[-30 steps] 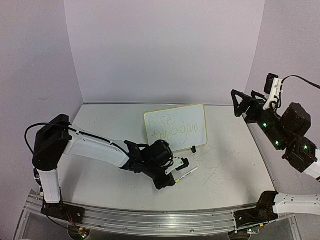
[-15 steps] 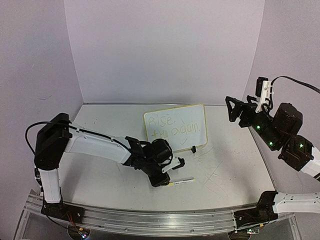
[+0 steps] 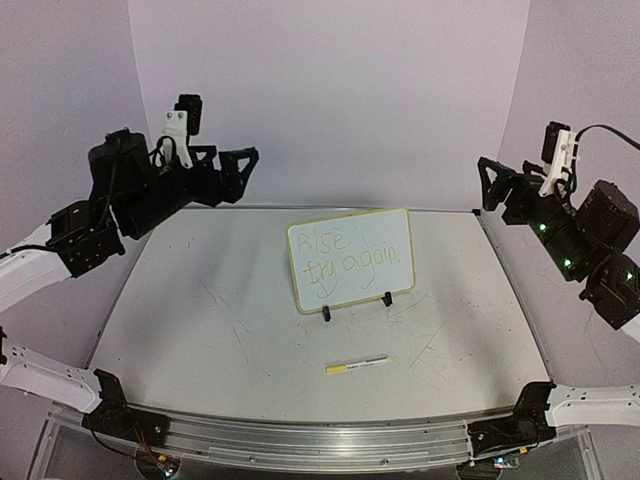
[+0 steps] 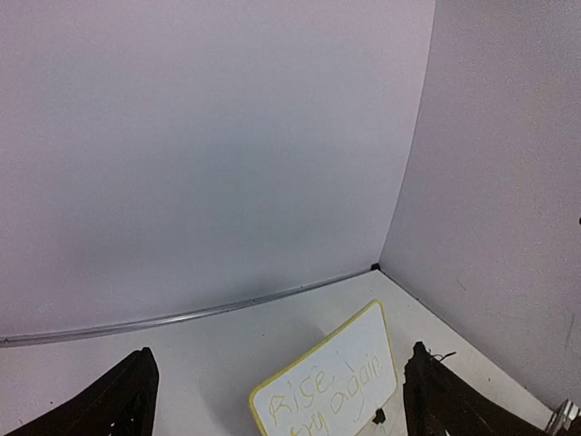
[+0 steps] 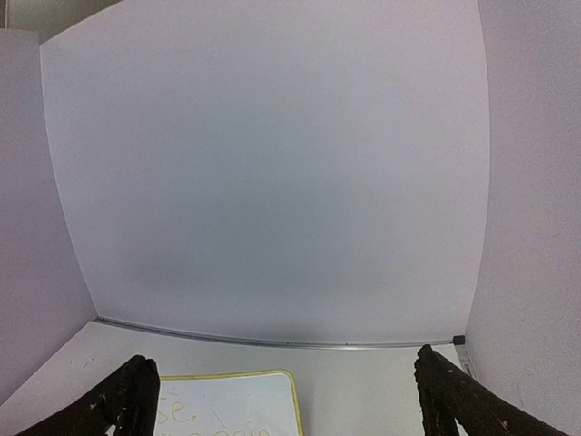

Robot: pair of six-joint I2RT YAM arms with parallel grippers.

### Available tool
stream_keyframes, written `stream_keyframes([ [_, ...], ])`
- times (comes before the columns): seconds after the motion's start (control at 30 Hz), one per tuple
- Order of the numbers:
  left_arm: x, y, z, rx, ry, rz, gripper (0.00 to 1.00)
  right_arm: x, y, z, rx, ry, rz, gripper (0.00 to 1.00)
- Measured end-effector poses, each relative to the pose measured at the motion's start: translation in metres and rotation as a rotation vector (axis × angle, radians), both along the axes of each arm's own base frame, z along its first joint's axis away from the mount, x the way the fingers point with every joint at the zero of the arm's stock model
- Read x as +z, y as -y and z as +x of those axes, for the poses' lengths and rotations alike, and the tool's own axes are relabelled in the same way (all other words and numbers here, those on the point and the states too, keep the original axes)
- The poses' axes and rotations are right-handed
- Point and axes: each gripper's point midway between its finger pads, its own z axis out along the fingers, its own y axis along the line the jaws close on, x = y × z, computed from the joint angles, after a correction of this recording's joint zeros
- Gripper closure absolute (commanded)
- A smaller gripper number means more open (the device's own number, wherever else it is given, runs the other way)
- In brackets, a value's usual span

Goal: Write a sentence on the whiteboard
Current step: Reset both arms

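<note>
Wrist views cut things off. The left wrist view loses the bottom edge of the whiteboard (image 3: 350, 262) and shows only one of its clip feet (image 3: 327, 313). The right wrist view catches just the top right corner of the board, with the letters "se,". The writing (image 3: 345, 258) is thin, pale yellow-green and hard to read; from the top view it looks like "Rise, try again" in two lines. The marker (image 3: 357, 365) is small, with a yellow band at its left end; can't tell whether it is capped.

Left gripper (image 3: 238, 175): raised high over the back left of the table (image 3: 200, 330), fingers spread wide, holding nothing and touching nothing. Right gripper (image 3: 490, 185): raised at the back right, fingers also wide apart, empty.

The whiteboard stands on its two black feet at mid-table toward the back, face tilted up toward the arms and slightly rotated, with its right end further back. The marker lies flat on the table in front of the board, nearer the front edge, apart from the board and well away from both grippers.
</note>
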Motion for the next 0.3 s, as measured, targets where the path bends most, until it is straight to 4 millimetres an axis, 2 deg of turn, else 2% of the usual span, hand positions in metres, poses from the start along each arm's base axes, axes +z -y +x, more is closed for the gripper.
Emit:
stream_keyframes([
  [0.1,0.029,-0.021,-0.003,0.066,0.056,-0.061,0.01,0.015,0.005,-0.001,-0.022,0.022,0.006,0.02],
  [0.3,0.054,-0.052,-0.011,0.147,0.122,-0.095,0.01,0.032,0.014,-0.004,-0.051,0.044,0.024,0.02],
])
